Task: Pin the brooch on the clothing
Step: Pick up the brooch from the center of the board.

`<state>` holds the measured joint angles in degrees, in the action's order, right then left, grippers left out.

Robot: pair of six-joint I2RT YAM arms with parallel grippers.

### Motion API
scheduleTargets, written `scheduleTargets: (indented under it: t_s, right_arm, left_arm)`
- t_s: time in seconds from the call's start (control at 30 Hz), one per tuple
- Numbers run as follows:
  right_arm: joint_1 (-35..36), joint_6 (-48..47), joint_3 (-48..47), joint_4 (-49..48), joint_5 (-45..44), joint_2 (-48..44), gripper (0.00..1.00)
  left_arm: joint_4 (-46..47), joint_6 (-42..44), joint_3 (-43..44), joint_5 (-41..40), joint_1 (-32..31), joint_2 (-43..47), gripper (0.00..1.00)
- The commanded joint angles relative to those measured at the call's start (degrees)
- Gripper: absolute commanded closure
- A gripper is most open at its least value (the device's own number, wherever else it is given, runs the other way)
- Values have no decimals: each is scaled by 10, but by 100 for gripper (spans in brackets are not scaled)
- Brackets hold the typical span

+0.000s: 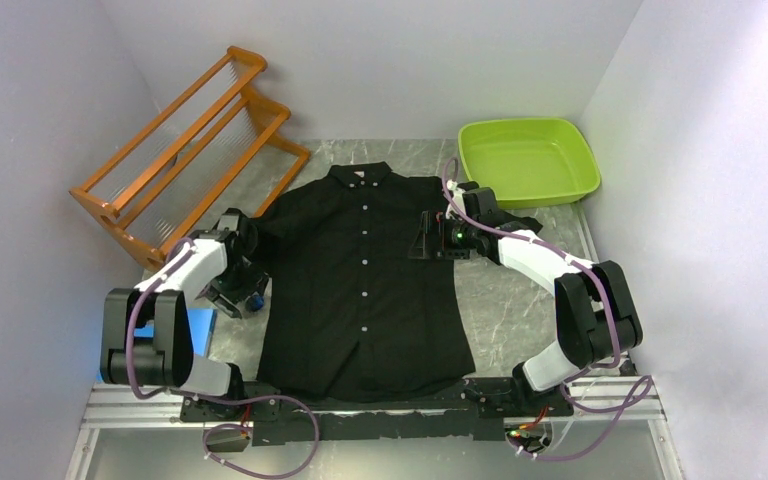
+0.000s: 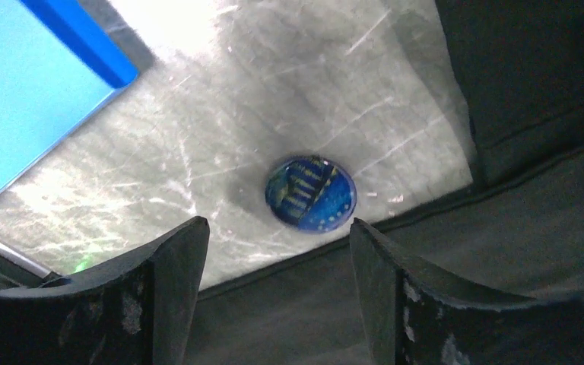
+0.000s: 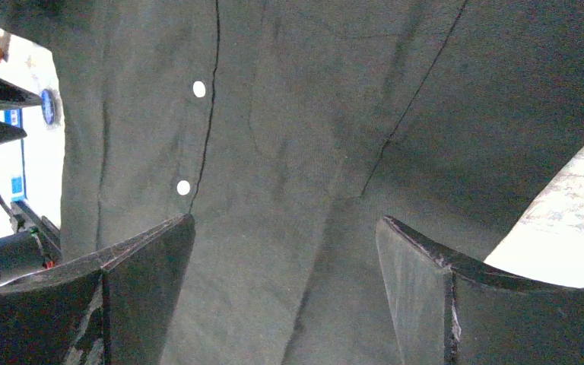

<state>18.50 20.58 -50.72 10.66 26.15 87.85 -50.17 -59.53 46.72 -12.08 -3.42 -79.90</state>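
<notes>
The black short-sleeved shirt (image 1: 365, 290) lies flat on the table, collar at the far end, pale buttons down the front. The round blue brooch (image 2: 310, 192) lies on the grey tabletop just left of the shirt's left side; it also shows in the top view (image 1: 256, 300) and far off in the right wrist view (image 3: 48, 106). My left gripper (image 2: 277, 239) is open, hanging just above the brooch and the shirt's edge (image 2: 441, 258), holding nothing. My right gripper (image 3: 285, 232) is open and empty over the shirt's right chest (image 3: 312, 137), near the button line.
An orange wooden rack (image 1: 190, 150) stands at the back left. A lime green tub (image 1: 528, 160) sits at the back right. A blue flat thing (image 2: 23, 84) lies on the table left of the brooch. Grey walls close both sides.
</notes>
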Motion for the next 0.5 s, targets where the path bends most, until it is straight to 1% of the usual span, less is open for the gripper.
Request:
scheduleTargets:
  t_s: [0.0, 0.17, 0.3, 0.4, 0.47]
  right_arm:
    - [3, -8, -2, -18, 9, -11, 7]
    - [5, -11, -7, -17, 12, -8, 7]
    - [7, -11, -8, -16, 14, -5, 7]
    - [9, -11, -11, -13, 14, -4, 7]
    - [8, -12, -11, -14, 11, -5, 7]
  left_arm:
    - [50, 16, 13, 4, 10, -32, 27]
    - [68, 21, 15, 3, 15, -69, 28]
    - [87, 28, 6, 9, 23, -79, 28]
    - [101, 33, -3, 19, 28, -81, 31]
    - [104, 32, -8, 26, 29, -79, 36]
